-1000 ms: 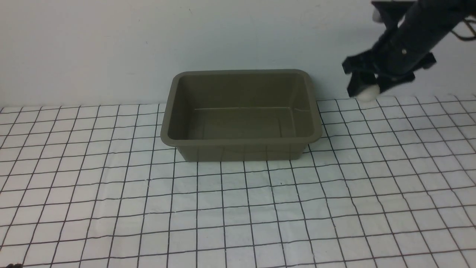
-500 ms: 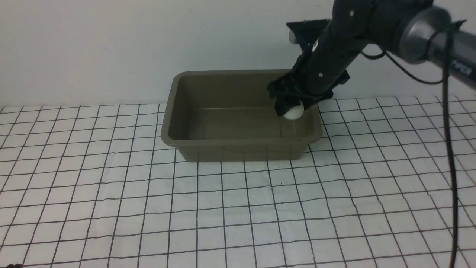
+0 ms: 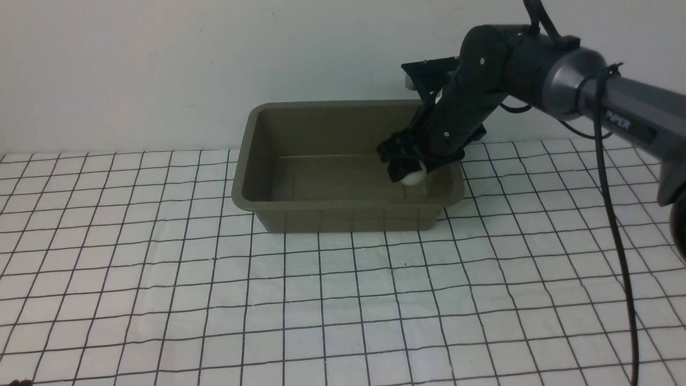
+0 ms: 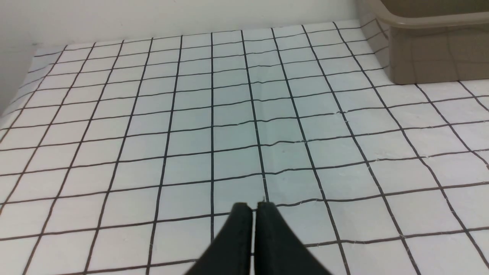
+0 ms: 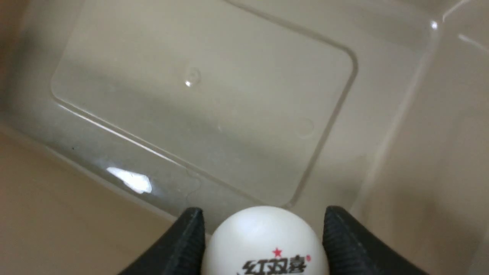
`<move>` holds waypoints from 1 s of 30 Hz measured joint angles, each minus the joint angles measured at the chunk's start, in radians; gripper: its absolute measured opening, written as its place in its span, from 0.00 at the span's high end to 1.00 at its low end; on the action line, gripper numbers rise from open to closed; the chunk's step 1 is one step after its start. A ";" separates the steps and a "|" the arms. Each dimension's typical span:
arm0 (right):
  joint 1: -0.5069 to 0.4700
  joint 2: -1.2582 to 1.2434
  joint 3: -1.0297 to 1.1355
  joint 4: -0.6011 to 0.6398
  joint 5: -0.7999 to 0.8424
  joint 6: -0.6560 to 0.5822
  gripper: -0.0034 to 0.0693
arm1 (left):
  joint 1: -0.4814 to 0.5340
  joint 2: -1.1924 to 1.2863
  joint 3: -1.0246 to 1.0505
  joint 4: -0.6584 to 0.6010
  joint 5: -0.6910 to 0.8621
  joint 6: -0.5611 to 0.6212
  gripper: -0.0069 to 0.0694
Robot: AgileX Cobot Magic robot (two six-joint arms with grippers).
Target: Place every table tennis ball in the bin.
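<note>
Right tool [image 3: 409, 169] holding ball [image 3: 415, 175] — white gridded cloth [image 3: 343, 300], pale wall [image 3: 161, 64]

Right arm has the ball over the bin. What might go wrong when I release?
The small white table tennis ball, between the right gripper's fingers, hangs above the olive-brown rectangular plastic bin's hard floor, so it may bounce out. It sits near the right wall; the arm might clip the rim.

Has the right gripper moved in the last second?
Yes. The right gripper, holding the ball, went left from right of the bin to over its floor.
</note>
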 joint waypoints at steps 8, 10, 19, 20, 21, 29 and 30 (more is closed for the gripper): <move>0.000 0.000 0.000 0.001 -0.016 -0.002 0.44 | 0.000 0.000 0.000 0.000 0.000 0.000 0.92; 0.000 0.000 0.000 0.001 -0.016 -0.003 0.43 | 0.000 0.000 0.000 0.000 0.000 0.000 0.92; 0.000 0.000 0.000 0.001 -0.016 -0.003 0.35 | 0.000 0.000 0.000 0.000 0.000 0.000 0.92; 0.000 0.000 -0.001 0.002 -0.014 -0.003 0.35 | 0.000 0.000 0.000 0.000 0.000 0.000 0.92; 0.000 0.000 -0.009 0.002 -0.007 -0.003 0.35 | 0.000 0.000 0.000 0.000 0.000 0.000 0.92; 0.000 0.009 -0.227 -0.040 0.141 -0.003 0.35 | 0.000 0.000 0.000 0.000 0.000 0.000 0.92; -0.002 0.007 -0.325 -0.076 0.187 0.000 0.35 | 0.000 0.000 0.000 0.000 0.000 0.000 0.92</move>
